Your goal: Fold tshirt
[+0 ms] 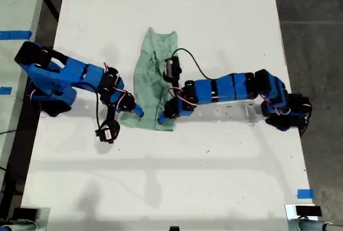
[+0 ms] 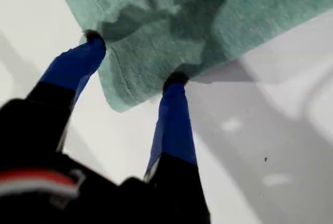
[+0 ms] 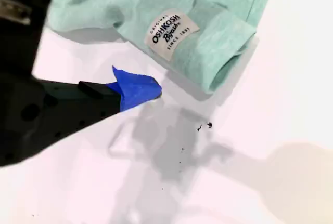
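**Both grippers at the folded shirt's lower end**

The tshirt (image 1: 151, 83) lies on the white table (image 1: 214, 177) a little left of centre in the exterior view. It is bunched into a tall, narrow strip that runs from the upper middle of the frame down to just below mid-height.

My first gripper (image 1: 134, 112) comes in from the exterior view's left and sits at the strip's lower left corner. In the first wrist view the tshirt (image 2: 208, 21) fills the far part of the picture. My first gripper (image 2: 135, 60) stands with its jaws wide apart. One blue fingertip is at each side of the hemmed corner, and the rumpled cloth lies between them, not pinched.

My second gripper (image 1: 163, 116) reaches in from the exterior view's right to the strip's lower right edge. In the second wrist view only one blue fingertip of my second gripper (image 3: 134, 90) shows, over bare table just beside the cloth. I cannot tell how far those jaws are spread. Close to that tip, the tshirt (image 3: 218, 42) shows a folded edge with a white sewn label (image 3: 170, 33) reading OshKosh B'gosh.
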